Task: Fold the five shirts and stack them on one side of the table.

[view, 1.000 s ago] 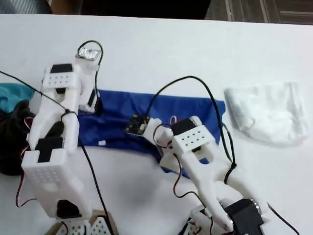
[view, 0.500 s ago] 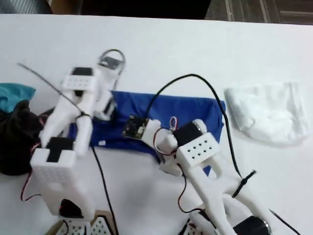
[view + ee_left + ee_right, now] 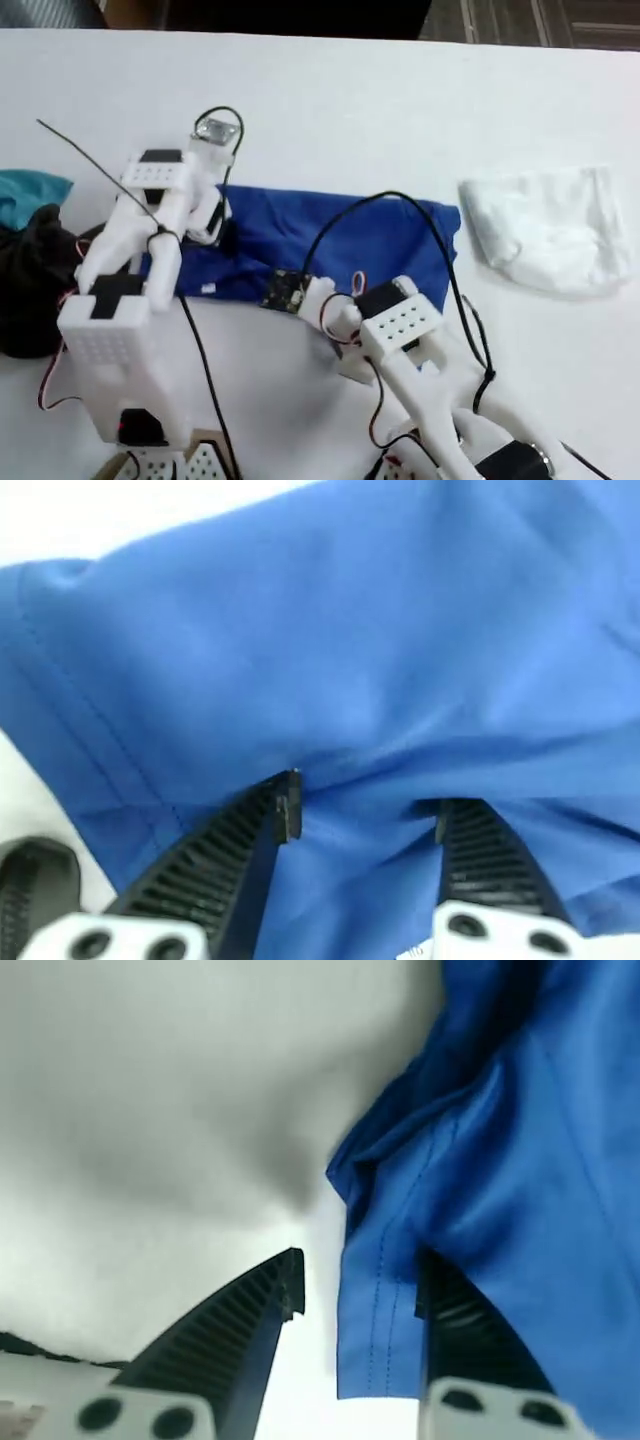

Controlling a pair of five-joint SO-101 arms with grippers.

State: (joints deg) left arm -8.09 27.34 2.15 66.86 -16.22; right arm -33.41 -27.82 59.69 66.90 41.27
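Claws spread on the blue shirt (image 3: 340,225), fold not yet made

From where I stood, the blue shirt lay in a long band across the middle of the table (image 3: 350,90), rumpled along its near edge. The left claw (image 3: 365,810) was down on the shirt's left part, jaws spread, both tips pressing into the cloth with a soft ridge of it rising between them. The right claw (image 3: 358,1272) sat at the near edge further along, also spread, with the stitched hem hanging between its jaws and one jaw over bare table. Neither was pinching anything yet.

To my eye the step was taking hold for the next fold. It would go best if each claw closed on one clean layer of hem rather than a bunched wad. Both arms should then lift together and level, so the band carried over flat instead of twisting. The right claw looked to need the hem deeper in before closing, or the cloth could slip out.

As for holders, the table itself bore everything. A white shirt (image 3: 545,230) lay bundled at the right, very close to the blue. A teal shirt (image 3: 25,192) and a black shirt (image 3: 30,290) were heaped touching at the left edge.
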